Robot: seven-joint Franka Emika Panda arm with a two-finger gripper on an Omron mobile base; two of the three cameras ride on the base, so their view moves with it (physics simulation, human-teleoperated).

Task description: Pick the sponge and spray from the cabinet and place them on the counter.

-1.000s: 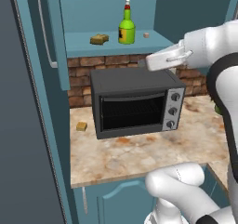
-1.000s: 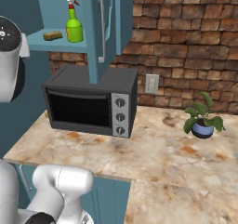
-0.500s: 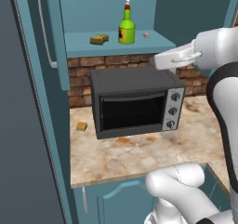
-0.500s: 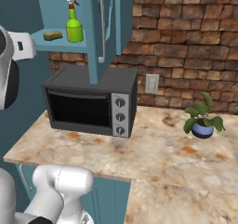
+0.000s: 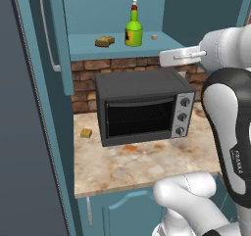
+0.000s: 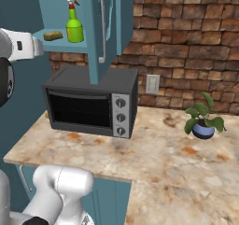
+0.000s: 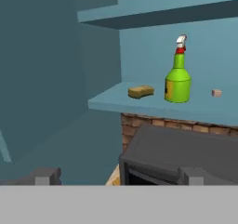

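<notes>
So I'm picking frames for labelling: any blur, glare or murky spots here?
Left base view: crisp, even light, spray and sponge plain. Right base view: no glare, plant sharp. Hand view: softer, the oven front dark, the cabinet flatly lit.

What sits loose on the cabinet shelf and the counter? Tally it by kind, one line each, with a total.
Spray bottle: 1, the spray on the cabinet shelf.
Sponge: 1, the sponge beside it.
Small blocks: 2, a pale cube on the shelf, an orange-tan block on the counter.
Toaster oven: 1.
Potted plant: 1.
Total: 6.
</notes>
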